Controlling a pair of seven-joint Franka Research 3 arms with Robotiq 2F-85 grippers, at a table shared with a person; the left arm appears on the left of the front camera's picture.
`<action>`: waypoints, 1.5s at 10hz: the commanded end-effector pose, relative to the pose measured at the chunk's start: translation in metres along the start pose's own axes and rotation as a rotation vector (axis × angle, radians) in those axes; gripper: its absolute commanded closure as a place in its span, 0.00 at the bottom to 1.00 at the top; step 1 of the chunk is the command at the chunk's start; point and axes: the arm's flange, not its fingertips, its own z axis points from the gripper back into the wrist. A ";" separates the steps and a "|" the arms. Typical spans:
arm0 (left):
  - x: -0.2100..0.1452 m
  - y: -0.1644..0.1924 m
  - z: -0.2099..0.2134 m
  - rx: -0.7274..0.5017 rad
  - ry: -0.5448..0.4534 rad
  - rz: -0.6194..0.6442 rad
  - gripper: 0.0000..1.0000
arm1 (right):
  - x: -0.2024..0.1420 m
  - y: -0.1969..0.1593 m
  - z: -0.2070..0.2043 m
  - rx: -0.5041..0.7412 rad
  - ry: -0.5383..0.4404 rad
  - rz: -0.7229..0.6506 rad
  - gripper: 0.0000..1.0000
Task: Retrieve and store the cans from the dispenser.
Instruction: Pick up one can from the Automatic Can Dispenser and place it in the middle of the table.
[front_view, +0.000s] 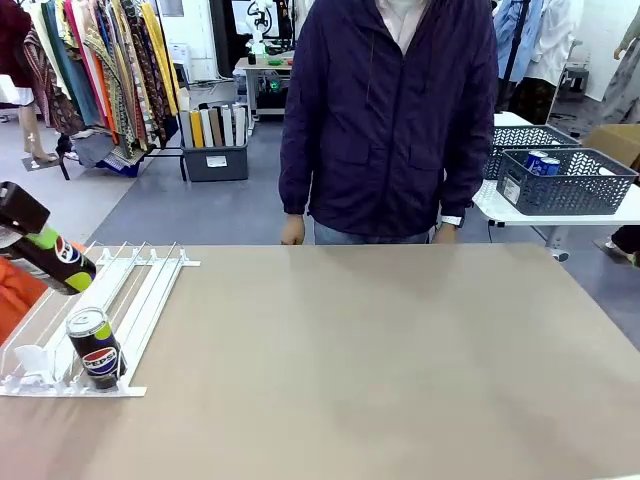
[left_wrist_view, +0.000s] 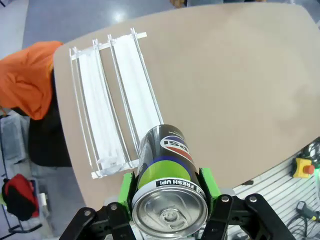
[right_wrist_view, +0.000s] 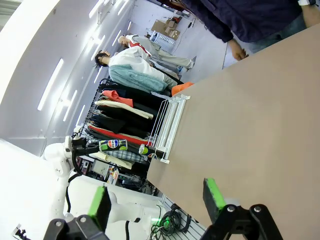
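Over the tan table (front_view: 400, 350), the left pincer (left_wrist_view: 169, 194) clasps a Pepsi can (left_wrist_view: 167, 150) lettered "FRESH UP!"; the right pincer (right_wrist_view: 156, 197) gapes, released.

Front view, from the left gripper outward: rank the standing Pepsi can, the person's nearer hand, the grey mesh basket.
1. Standing Pepsi can, in the dispenser below the left gripper.
2. Person's hand, far table edge.
3. Grey mesh basket, far right, another table.

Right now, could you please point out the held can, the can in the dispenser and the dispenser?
held can (left_wrist_view: 166, 169): left wrist view, the green band below its rim.
can in the dispenser (front_view: 97, 352): front view, its label.
dispenser (front_view: 147, 293): front view, a white rail.
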 end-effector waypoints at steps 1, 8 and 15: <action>-0.001 -0.007 -0.001 0.015 0.018 -0.018 1.00 | 0.005 0.003 -0.002 0.021 -0.023 0.005 0.00; 0.020 -0.036 -0.019 -0.062 -0.043 0.125 1.00 | 0.005 0.003 -0.002 0.021 -0.023 0.005 0.00; 0.054 -0.312 -0.219 -0.058 0.157 -0.110 1.00 | 0.005 0.003 -0.002 0.021 -0.023 0.005 0.00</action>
